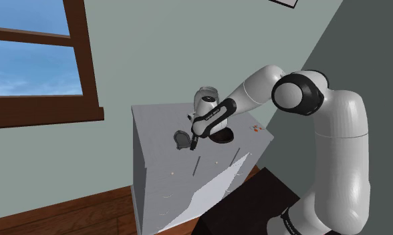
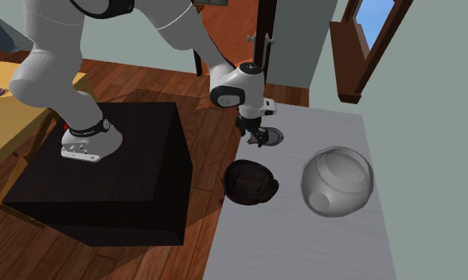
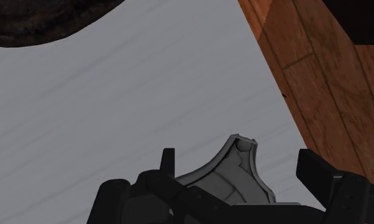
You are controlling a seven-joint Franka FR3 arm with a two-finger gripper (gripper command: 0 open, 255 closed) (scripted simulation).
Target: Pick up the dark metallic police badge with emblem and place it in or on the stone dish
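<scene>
At centre of second exterior view: jaws straddled grey badge, grasp not yet made.
Jaws stood wide, badge flat on bench between them; closing, lift and transfer to dark dish, just below, remained.

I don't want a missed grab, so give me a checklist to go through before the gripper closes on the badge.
1. Gripper open: ok, its fingers stand apart.
2. Badge between the fingers: ok in the wrist view, with a gap beside one finger, so it is not held.
3. Badge flat on the grey table: ok.
4. Fingers low enough to clasp the badge's edges: cannot tell.
5. Dark dish ready: ok, it sits close by on the table and nothing shows inside it.
6. Grey ball off the badge-to-dish path: ok, it rests on the dish's other side.
</scene>
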